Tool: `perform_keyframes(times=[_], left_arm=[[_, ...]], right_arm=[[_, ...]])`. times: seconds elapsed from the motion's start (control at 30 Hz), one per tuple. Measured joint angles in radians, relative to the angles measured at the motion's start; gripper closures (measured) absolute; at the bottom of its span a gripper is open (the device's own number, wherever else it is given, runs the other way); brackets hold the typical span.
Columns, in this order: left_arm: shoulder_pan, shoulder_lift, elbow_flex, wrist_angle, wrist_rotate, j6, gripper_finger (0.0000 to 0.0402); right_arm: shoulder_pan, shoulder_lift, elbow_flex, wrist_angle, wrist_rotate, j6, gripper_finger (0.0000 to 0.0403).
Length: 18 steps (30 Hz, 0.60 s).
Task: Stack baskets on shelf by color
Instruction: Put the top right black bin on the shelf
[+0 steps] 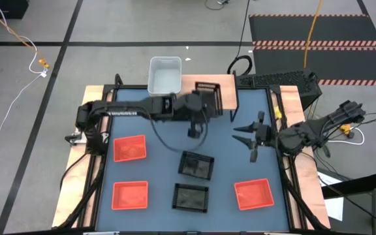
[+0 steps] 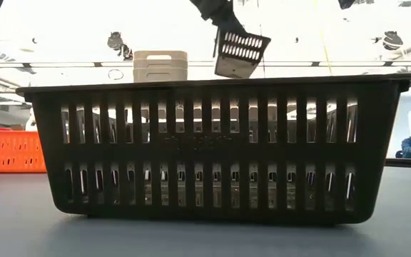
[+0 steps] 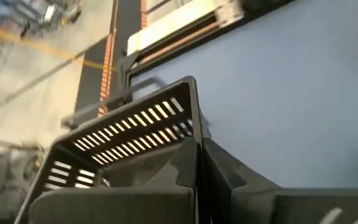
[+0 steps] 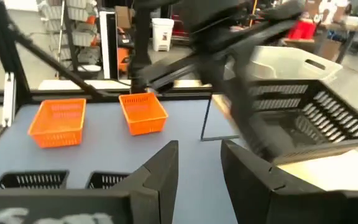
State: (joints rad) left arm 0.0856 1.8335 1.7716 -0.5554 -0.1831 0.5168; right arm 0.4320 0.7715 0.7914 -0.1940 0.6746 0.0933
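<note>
Black slotted plastic basket (image 1: 207, 96) is up in the air, pinched by its rim in the left gripper (image 1: 201, 104), and it hangs right over the low light-wood shelf (image 1: 204, 83) at the far edge of the table. In the low view it's clearly tilted, one corner dipping, well clear of anything under it. The stack of white plastic baskets (image 1: 164, 74) already sits on the shelf's left end, just beside where the black one hovers, so my guess is the middle slot is the target.

What matters for the set-down: the basket needs to be levelled and squared with the shelf edge, next to the white stack without clipping it. The left arm is obviously the one for this, since it's carrying the thing.

Right gripper (image 1: 247, 135) waits on the near side of the shelf, off toward its right end, fingers spread and holding nothing.

Two more black baskets (image 1: 194, 164) and three red baskets (image 1: 130, 148) sit on the blue table (image 1: 162, 176), all nearer than the shelf.
</note>
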Motion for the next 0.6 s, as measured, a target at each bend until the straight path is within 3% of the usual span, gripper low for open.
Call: perform_keyframes(times=[0.13,0.6], left_arm=[[0.071,0.007,-0.048,0.011,0.026,-0.017,0.0394],[0.165,0.006,-0.164,0.044,0.025,0.023,0.039]], right_arm=[[0.001,0.001,-0.046,0.02,-0.053,0.017,0.0288],[0.002,0.001,-0.087,0.018,-0.053,0.059,0.0289]])
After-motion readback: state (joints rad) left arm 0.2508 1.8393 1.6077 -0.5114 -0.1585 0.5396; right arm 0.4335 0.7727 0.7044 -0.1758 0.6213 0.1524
